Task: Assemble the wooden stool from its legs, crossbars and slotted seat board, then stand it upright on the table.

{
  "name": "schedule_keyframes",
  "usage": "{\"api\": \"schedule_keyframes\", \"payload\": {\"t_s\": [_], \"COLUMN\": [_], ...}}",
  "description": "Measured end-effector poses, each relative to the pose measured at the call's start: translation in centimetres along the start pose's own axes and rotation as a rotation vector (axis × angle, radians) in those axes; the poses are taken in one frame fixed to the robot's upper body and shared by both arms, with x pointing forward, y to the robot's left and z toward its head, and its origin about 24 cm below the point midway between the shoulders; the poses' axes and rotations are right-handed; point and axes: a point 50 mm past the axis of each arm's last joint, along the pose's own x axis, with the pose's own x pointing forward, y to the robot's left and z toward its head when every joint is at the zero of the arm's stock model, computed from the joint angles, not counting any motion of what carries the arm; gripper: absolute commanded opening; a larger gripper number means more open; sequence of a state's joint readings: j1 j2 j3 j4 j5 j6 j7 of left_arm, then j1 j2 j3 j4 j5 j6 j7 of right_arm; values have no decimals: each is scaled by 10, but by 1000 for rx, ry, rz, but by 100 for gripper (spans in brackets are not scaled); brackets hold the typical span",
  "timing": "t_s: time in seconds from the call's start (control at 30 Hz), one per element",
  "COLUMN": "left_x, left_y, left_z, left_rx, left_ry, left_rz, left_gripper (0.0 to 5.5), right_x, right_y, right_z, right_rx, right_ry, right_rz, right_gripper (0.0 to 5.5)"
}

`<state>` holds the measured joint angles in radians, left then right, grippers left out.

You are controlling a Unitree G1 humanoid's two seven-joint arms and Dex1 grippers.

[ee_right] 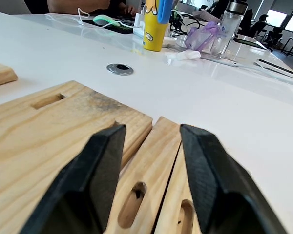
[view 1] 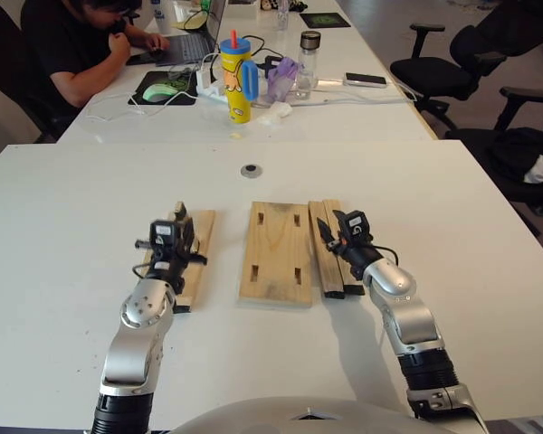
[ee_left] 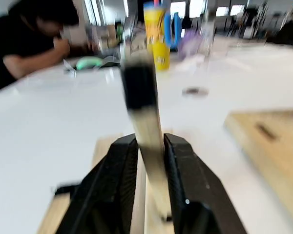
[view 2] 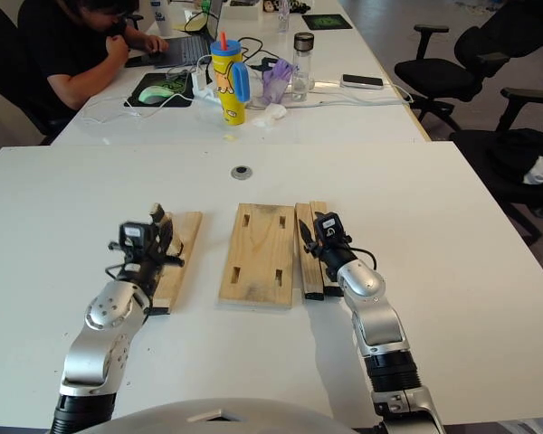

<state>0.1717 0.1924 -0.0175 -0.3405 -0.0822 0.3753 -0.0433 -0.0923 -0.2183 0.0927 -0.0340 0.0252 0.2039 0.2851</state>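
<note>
The slotted seat board lies flat at the table's middle. Two slotted legs lie side by side against its right edge. My right gripper hovers open just over their far ends; in the right wrist view its fingers straddle the inner leg beside the seat board. To the left of the board lies a stack of wooden pieces. Over that stack my left gripper is shut on a thin wooden crossbar with a dark tip, tilted upward.
A metal grommet sits in the table beyond the board. The desk behind holds a yellow cup, a bottle, a phone and cables. Office chairs stand to the right.
</note>
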Motion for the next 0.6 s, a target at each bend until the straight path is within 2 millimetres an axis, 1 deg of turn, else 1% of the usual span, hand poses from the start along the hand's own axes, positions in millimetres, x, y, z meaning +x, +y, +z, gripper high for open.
{"api": "schedule_keyframes", "payload": {"t_s": [0.1,0.2,0.27,0.33,0.37,0.43,0.5,0.6], "left_x": [0,2,2,3,4,4,4,5], "left_y": [1,0,1,3,4,4,5,8], "left_z": [4,12,15,24,30,53,70,94], "left_rx": [6,9,8,11,15,24,26,15], "left_ry": [-20,-66,-83,-120,-149,-250,-322,-410], "left_rz": [3,-15,-18,-11,-8,-7,-2,13], "left_gripper": [181,243,247,247,247,247,247,212], "right_x": [1,3,4,4,5,6,8,9], "right_y": [1,1,1,1,1,2,1,1], "right_z": [0,2,2,0,0,-1,0,0], "right_rx": [6,4,4,6,8,7,4,3], "right_ry": [-5,-15,-18,-14,-15,-17,-21,-25], "right_rz": [2,1,0,-2,-3,-5,-6,-7], "right_gripper": [205,205,205,205,205,205,205,205]}}
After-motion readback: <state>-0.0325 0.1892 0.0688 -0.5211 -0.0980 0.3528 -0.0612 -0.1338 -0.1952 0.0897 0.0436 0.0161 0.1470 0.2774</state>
